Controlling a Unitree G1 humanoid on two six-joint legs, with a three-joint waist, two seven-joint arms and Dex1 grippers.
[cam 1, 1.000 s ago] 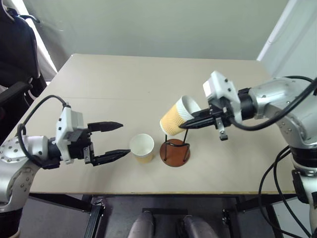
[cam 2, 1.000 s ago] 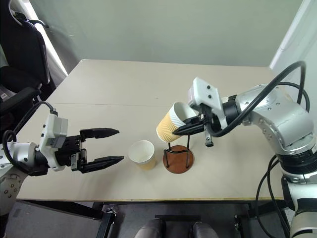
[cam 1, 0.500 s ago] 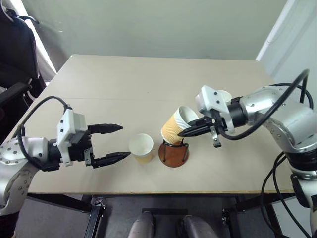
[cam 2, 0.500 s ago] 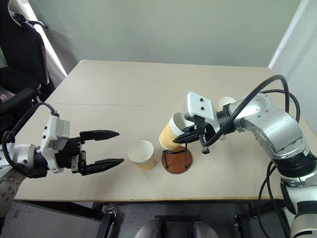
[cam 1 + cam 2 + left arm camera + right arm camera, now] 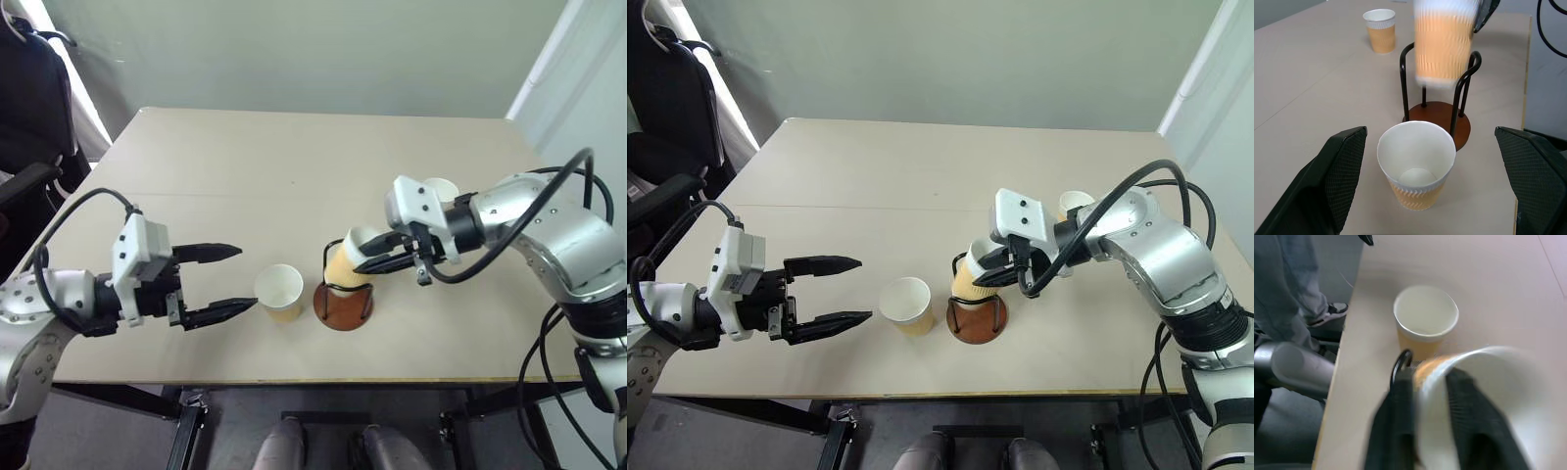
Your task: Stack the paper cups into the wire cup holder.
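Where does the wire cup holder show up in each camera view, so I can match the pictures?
Left eye view: wire cup holder bottom centre, right of the standing paper cup.
Right eye view: bottom centre, same neighbour.
Left wrist view: upper middle, behind that cup.
Right wrist view: one black loop beside that cup.
Shared landmark: the standing paper cup.

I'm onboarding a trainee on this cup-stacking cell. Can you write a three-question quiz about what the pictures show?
1. How many paper cups are in the scene?
2. True or false: the left gripper holds a cup.
3. Where is the cup at the right gripper? A) flat on the table B) between the holder's wire loops C) inside the near cup

Key:
1. Three; the far cup stands behind the right arm.
2. False; it is open and empty.
3. B
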